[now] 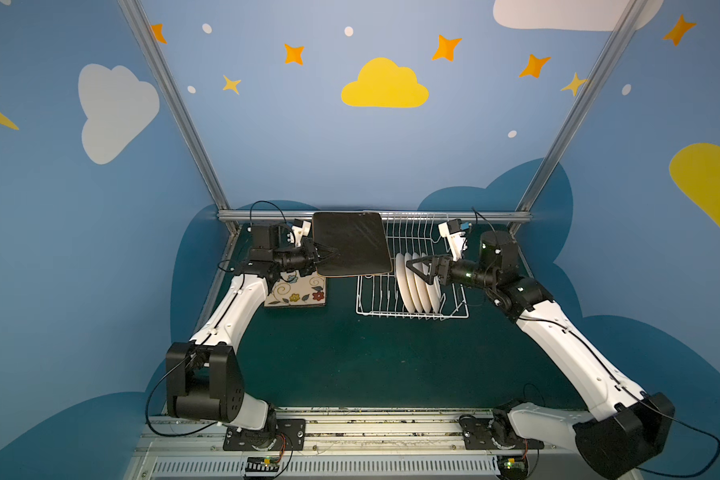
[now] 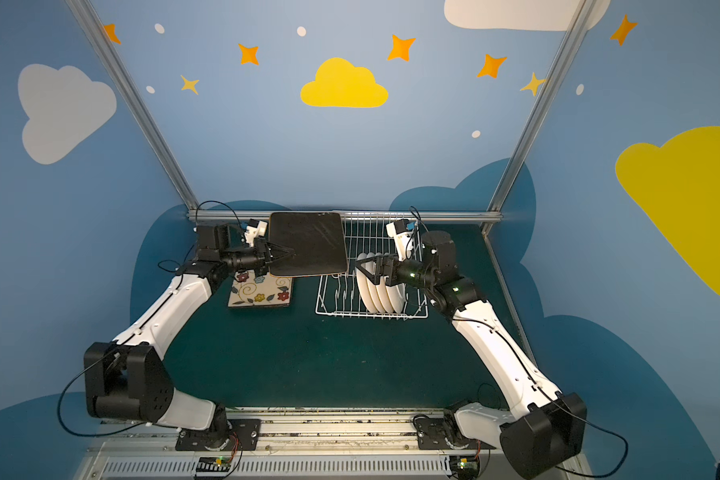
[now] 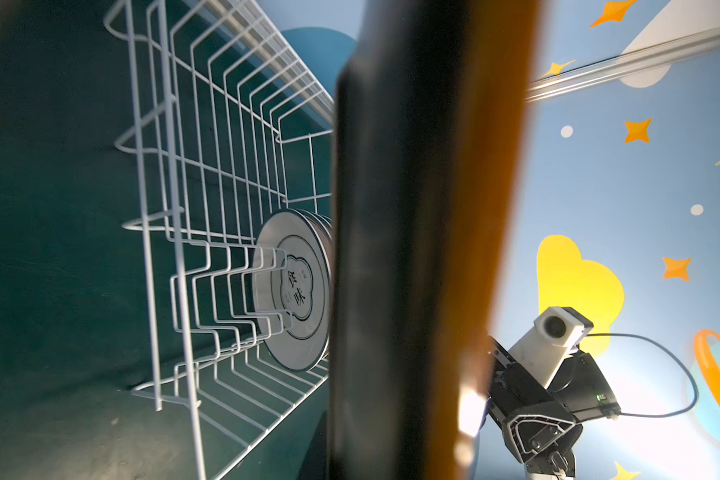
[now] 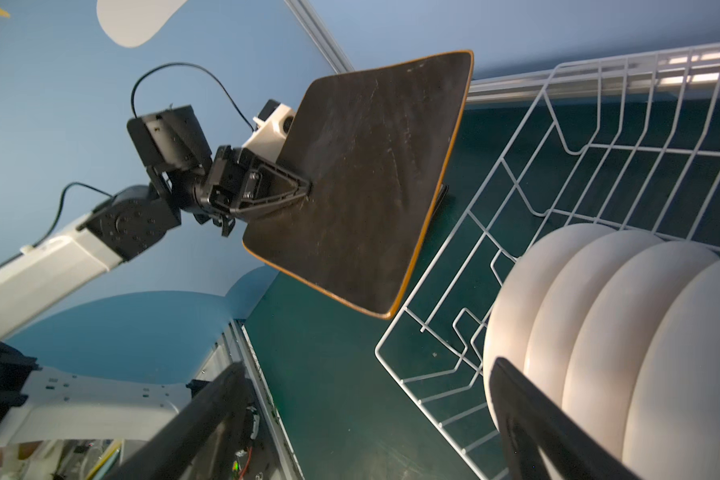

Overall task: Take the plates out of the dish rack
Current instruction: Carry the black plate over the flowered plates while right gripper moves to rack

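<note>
The dark green tabletop is shared by a white wire dish rack, set toward the back and right of middle, and a cream square plate with coloured flowers, which is laid face up well to the rack's left; whether others lie beneath it cannot be told. A square black-backed plate with an orange rim is held in the air at the rack's left end, clear of its prongs, and is clamped at one edge by the left pincer. Four round white plates are left standing on edge in the rack's right part, while its other slots are seen bare. The right pincer is held close by these round plates with its jaws spread wide and nothing gripped; whether a finger touches them cannot be told. The task is judged about half done: the carried plate has yet to be set down, and the four round ones remain to be lifted out.
</note>
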`<control>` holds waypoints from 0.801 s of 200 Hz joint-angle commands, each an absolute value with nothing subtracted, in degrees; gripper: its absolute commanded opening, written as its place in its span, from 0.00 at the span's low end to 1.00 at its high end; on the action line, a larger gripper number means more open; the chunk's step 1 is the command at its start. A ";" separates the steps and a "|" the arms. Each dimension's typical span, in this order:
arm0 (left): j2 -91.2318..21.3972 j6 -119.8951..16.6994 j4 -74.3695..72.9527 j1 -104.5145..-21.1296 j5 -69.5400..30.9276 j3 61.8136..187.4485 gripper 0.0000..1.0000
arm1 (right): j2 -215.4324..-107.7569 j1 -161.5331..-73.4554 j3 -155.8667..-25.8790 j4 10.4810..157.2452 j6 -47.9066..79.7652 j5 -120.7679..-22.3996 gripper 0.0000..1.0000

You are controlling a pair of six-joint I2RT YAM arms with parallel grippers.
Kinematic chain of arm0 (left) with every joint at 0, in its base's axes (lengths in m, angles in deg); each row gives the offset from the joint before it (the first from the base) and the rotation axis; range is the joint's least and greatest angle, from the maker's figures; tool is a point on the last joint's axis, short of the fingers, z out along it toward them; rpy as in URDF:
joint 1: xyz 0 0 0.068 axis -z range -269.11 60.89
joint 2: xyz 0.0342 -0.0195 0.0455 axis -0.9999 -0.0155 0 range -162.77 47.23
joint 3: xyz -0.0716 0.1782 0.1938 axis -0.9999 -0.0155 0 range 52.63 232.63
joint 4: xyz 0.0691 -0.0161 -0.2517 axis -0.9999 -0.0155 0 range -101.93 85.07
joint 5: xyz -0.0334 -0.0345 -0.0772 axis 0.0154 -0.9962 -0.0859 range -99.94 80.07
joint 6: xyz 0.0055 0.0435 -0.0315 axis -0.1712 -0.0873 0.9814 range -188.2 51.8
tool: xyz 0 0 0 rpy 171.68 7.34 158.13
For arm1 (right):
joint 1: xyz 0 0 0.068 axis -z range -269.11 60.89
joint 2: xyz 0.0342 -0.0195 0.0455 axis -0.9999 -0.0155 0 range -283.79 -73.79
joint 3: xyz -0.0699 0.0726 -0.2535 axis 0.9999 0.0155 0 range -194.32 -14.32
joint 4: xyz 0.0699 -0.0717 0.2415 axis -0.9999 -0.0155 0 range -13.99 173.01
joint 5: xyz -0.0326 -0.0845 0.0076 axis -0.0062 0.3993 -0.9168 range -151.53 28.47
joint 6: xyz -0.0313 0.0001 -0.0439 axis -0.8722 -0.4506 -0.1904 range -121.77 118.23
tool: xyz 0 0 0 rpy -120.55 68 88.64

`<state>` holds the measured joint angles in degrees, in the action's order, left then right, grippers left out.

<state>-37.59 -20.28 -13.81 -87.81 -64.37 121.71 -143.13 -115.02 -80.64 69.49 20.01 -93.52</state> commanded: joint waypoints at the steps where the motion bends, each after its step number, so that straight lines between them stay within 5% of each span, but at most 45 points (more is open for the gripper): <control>1: -34.62 -27.78 -14.19 -91.44 -72.68 125.96 0.03 | -141.33 -118.13 -81.84 68.66 13.59 -86.48 0.90; 58: -36.26 -50.66 -37.28 -100.88 -68.88 132.25 0.03 | -140.84 -127.68 -81.56 67.42 2.15 -74.92 0.90; 125: -44.24 -59.79 -43.54 -109.35 -75.06 133.82 0.03 | -145.03 -135.12 -83.28 64.66 -4.36 -66.93 0.91; 160: -51.09 -71.40 -55.91 -109.73 -65.70 140.16 0.03 | -146.30 -136.74 -84.11 64.07 -5.90 -64.72 0.91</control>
